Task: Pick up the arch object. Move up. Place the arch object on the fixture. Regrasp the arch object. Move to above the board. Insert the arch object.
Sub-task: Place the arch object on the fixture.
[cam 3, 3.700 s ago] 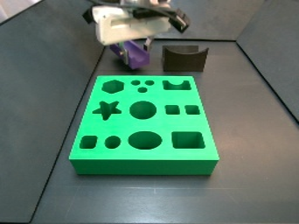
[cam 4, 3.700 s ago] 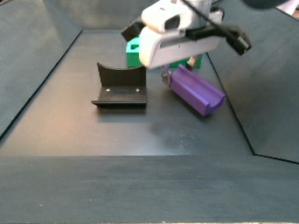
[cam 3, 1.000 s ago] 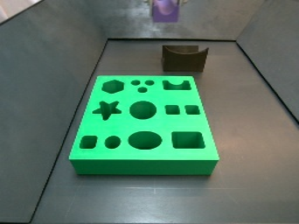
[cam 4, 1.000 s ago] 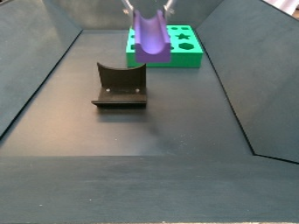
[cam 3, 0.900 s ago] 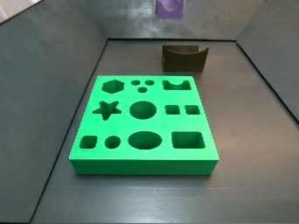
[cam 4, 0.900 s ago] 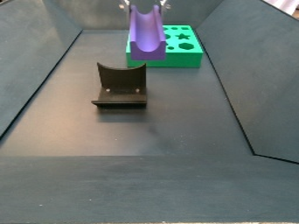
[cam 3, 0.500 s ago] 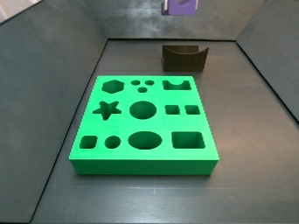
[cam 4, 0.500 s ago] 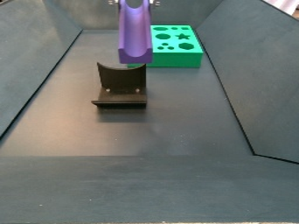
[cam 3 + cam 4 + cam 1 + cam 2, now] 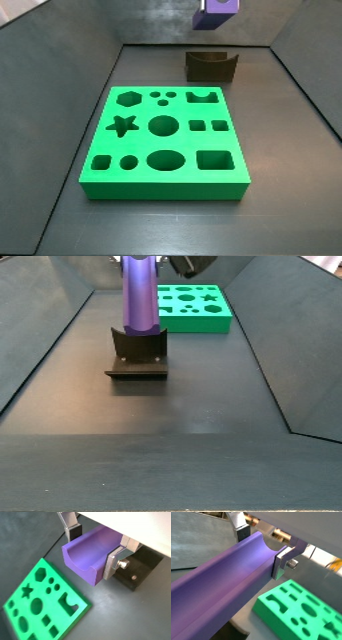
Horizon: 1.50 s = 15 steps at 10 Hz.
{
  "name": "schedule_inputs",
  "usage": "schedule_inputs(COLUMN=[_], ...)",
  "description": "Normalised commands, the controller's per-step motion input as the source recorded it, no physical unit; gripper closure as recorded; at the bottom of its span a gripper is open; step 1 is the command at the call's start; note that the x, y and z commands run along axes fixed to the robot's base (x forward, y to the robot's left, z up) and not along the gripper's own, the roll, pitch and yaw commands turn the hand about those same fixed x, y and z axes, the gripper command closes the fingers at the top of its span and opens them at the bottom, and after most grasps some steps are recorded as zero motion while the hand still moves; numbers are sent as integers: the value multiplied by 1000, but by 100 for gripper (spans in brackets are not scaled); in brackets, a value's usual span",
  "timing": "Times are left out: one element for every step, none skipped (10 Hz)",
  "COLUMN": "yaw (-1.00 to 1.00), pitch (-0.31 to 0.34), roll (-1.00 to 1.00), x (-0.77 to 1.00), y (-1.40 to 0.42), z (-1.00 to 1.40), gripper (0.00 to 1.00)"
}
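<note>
The purple arch object (image 9: pixel 85 556) (image 9: pixel 224 579) sits between the silver fingers of my gripper (image 9: pixel 93 543) (image 9: pixel 262 545), which is shut on it, groove side showing. In both side views the arch object (image 9: pixel 218 11) (image 9: pixel 140 296) hangs tilted, high above the floor and over the dark fixture (image 9: pixel 210 66) (image 9: pixel 138 355). Its lower end overlaps the fixture's back in a side view; whether they touch cannot be told. The gripper body is mostly cut off at the frame's top edge. The green board (image 9: pixel 164 140) (image 9: pixel 194 308) lies flat beside the fixture.
Dark sloping walls (image 9: pixel 54 336) enclose the grey floor on every side. The board (image 9: pixel 40 604) (image 9: pixel 304 614) and part of the fixture (image 9: pixel 141 568) show below the gripper in the wrist views.
The gripper has carried the arch object up and sideways, from low beside the fixture, until it hangs over the fixture. It stays shut on the piece throughout.
</note>
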Motion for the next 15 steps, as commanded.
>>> schedule_inputs(yaw=[-108, -136, -139, -137, -135, -131, -153, -139, -124, -106, -90, -74, -53, -34, -17], pitch=[86, 88, 84, 76, 62, 27, 24, 0, -12, -26, -43, -60, -79, -87, -100], roll=[-1000, -941, -748, -554, -374, -229, -303, -276, -228, -185, -146, -115, -88, -82, -77], x=[50, 61, 75, 81, 78, 61, 86, 97, 112, 117, 119, 109, 88, 67, 50], y=[38, 34, 41, 43, 40, 29, 24, 25, 35, 37, 43, 39, 29, 12, 0], z=[-3, -13, -16, -15, -15, -3, -1000, -1000, -1000, -1000, -1000, -866, -608, -435, -296], gripper=[100, 100, 100, 100, 100, 100, 100, 100, 100, 100, 100, 100, 100, 100, 100])
